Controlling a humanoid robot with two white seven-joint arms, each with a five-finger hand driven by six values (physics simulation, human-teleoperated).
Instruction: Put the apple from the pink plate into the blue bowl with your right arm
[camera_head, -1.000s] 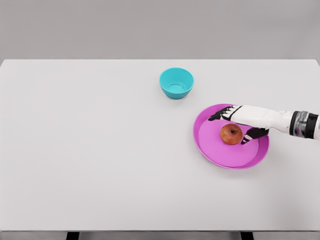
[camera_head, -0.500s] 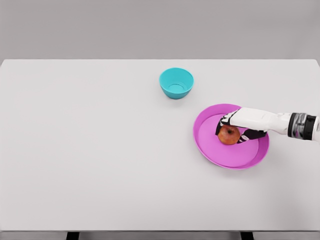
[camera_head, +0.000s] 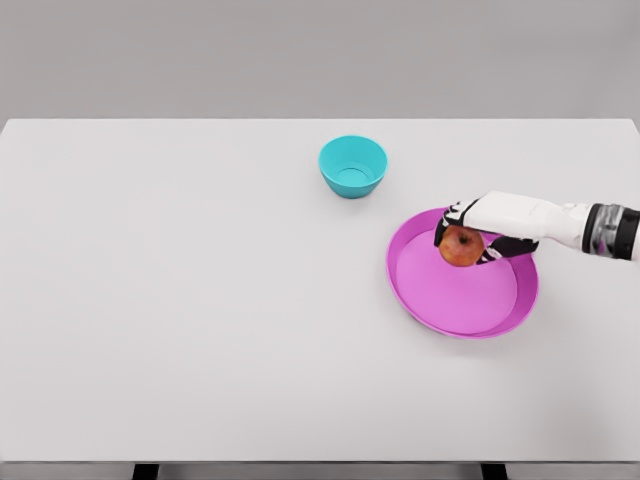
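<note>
Looking at the big stuff first: the white table (camera_head: 200, 330) fills nearly the whole head view, with the pink plate (camera_head: 440, 310) on its right side and the blue bowl (camera_head: 352, 165) well apart from it, further back and to the left. The right hand (camera_head: 482, 232) reaches in from the right edge with its fingers curled around the apple (camera_head: 462, 246), which sits over the back part of the plate. I'd guess it's just clear of the plate surface, but from this angle I can't say for sure.

So my read is the grasp is done and the lift/carry step is on. Next move needs a swing left and back toward the bowl, high enough to clear its rim, then letting go right over the opening so the apple doesn't bounce out.

Left arm isn't showing at all. No brands, labels or writing anywhere that I can see.
</note>
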